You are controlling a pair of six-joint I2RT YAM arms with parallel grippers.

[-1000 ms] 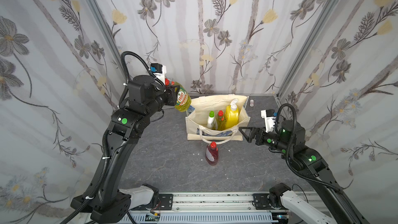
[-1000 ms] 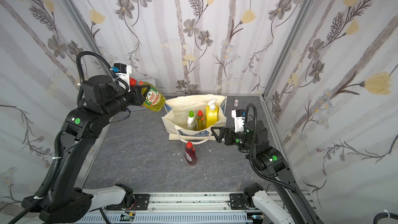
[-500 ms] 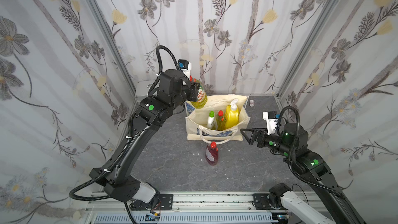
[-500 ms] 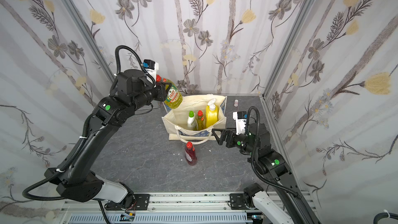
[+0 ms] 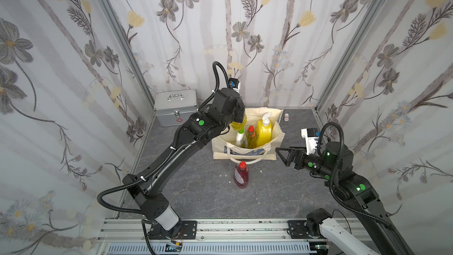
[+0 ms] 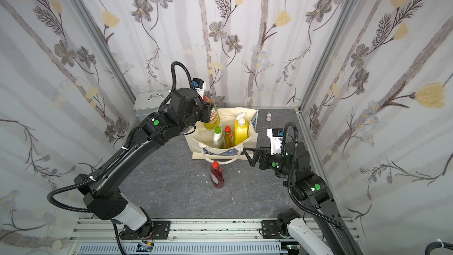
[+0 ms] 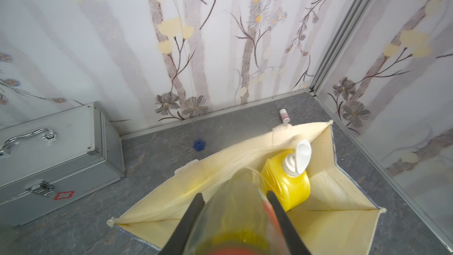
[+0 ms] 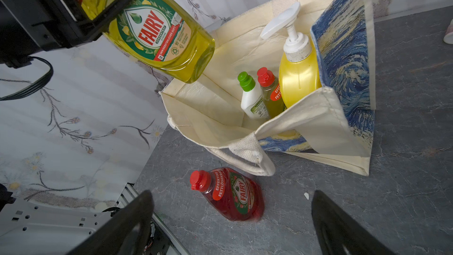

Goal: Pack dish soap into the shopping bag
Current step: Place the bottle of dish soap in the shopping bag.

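One slanted yellow-green bottle (image 6: 212,118), base toward bag (image 6: 247,141), in left tool (image 7: 234,196); right tool (image 8: 232,197) wide

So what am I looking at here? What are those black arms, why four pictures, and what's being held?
Those are two robot arms, each ending in a two-fingered gripper. Two pictures come from a camera pair above, looking down on everything; the others come from a small camera on each wrist. The left gripper is shut on a yellow-green soap bottle, tilted over the open shopping bag. Inside stand a yellow pump bottle, a white green-capped bottle and a small red-capped bottle. The right gripper hangs open, empty, beside the bag. A red soap bottle sits on the grey table in front of the bag, and a silver case stands at the back.
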